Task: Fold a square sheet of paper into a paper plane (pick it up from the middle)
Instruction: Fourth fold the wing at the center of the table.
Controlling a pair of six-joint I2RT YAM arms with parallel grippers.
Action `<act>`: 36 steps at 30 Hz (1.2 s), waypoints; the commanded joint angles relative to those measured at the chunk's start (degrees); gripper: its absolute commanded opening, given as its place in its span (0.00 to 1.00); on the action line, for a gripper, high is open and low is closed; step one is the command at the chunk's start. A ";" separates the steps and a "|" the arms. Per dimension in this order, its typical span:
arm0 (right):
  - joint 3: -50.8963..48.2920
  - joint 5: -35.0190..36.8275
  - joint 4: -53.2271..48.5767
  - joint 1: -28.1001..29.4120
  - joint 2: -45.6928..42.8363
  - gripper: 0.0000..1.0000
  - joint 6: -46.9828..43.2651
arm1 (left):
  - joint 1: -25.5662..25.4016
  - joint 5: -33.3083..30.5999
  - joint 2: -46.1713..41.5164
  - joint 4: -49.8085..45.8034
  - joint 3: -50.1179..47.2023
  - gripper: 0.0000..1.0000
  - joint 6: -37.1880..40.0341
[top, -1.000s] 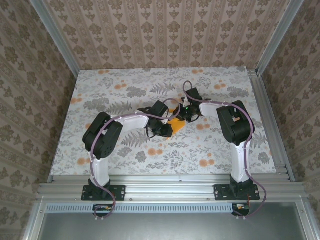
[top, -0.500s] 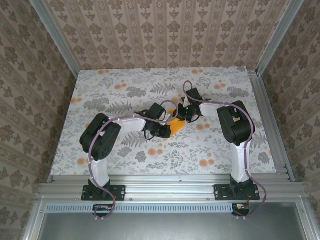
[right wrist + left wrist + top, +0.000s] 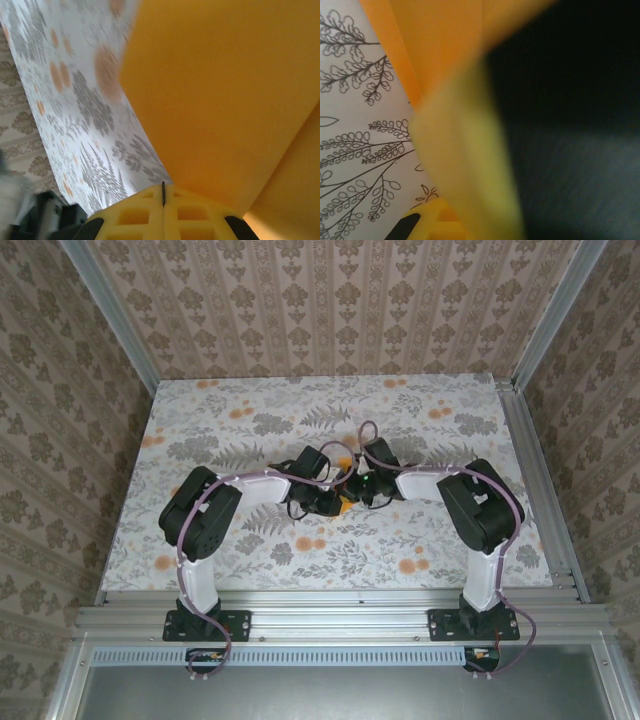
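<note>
The square sheet of paper (image 3: 346, 504) is bright orange and creased, and sits mid-table mostly hidden under both wrists. My left gripper (image 3: 333, 502) is shut at its left side. In the left wrist view the paper (image 3: 435, 40) runs down as a blurred fold into my left gripper (image 3: 452, 220), with the dark right arm close on the right. My right gripper (image 3: 356, 490) meets it from the right. Its yellow fingers (image 3: 145, 215) are pressed together along a thin seam, with the edge of the paper between them. My right gripper (image 3: 163, 192) has its tips closed on the edge of the paper (image 3: 225, 90).
The grey floral cloth (image 3: 250, 420) covers the table. Aluminium rails run along the right edge (image 3: 535, 490) and the near edge (image 3: 330, 612), and patterned walls close in the back and sides. The two wrists are nearly touching.
The right arm has swung left and nearer, closing on the left gripper. Much more of the orange paper is now covered. The left jaws have closed a little further.
</note>
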 commanded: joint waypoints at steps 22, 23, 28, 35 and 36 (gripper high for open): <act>3.84 8.99 -8.53 -4.95 4.96 0.02 -4.87 | 1.10 -3.72 0.04 -7.07 -4.71 0.06 2.97; 4.13 9.14 -8.63 -5.54 5.18 0.02 -4.97 | 1.17 -3.89 0.06 -7.08 -4.90 0.06 3.06; 5.43 8.83 -7.53 -7.80 6.27 0.02 -4.55 | 1.27 -3.86 0.50 -7.92 -4.64 0.06 3.98; 8.39 8.17 -8.10 -9.66 7.63 0.04 -4.95 | 1.38 -3.78 0.87 -8.66 -4.48 0.06 4.69; 8.87 7.83 -8.07 -9.67 7.89 0.04 -5.04 | 1.37 -3.61 1.07 -8.75 -4.39 0.06 4.79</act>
